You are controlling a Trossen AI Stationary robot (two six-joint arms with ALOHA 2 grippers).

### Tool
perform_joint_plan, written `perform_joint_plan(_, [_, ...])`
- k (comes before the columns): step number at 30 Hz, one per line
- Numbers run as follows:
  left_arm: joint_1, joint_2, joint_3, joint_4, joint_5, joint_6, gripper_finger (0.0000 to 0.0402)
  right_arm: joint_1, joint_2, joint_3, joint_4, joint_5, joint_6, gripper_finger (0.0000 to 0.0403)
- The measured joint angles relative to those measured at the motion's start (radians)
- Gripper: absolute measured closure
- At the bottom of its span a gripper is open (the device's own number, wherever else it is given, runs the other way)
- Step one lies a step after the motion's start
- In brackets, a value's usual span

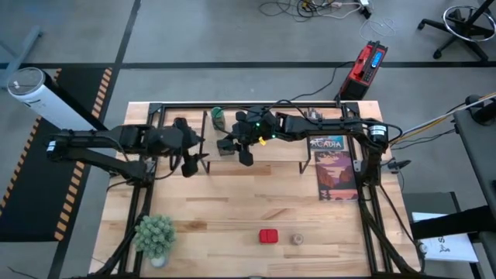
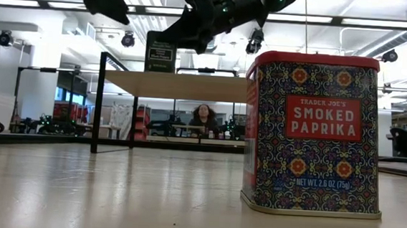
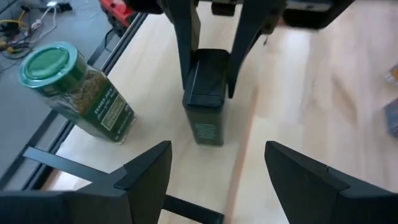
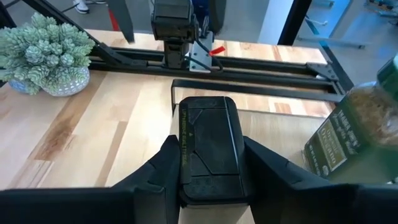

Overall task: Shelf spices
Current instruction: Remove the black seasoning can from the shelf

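Right gripper closes on the dark blackish-green square tin, holding it upright on the low light-wood shelf on black legs, probably to set it there. From above, the green-capped glass jar already stands behind the tin; the left gripper moves beside it, fingers apart. The red square paprika tin and round tan-brown jar lie well in front of the shelf, not yet shelved.

At table height, the tin stands on the board.

The left wrist shows the fingers clamping the tin.
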Motion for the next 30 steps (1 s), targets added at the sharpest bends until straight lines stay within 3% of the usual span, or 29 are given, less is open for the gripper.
perform_joint_plan(10, [-0.097, -0.099, -0.040, 0.033, -0.001, -0.119, 0.0157, 0.000, -0.045, 0.000, 0.002, 0.001, 0.002, 0.0273])
perform_joint_plan(30, [-0.209, -0.103, -0.129, 0.077, -0.029, -0.225, 0.0159, 0.095, -0.125, 0.000, -0.124, 0.002, 0.039, 0.0287])
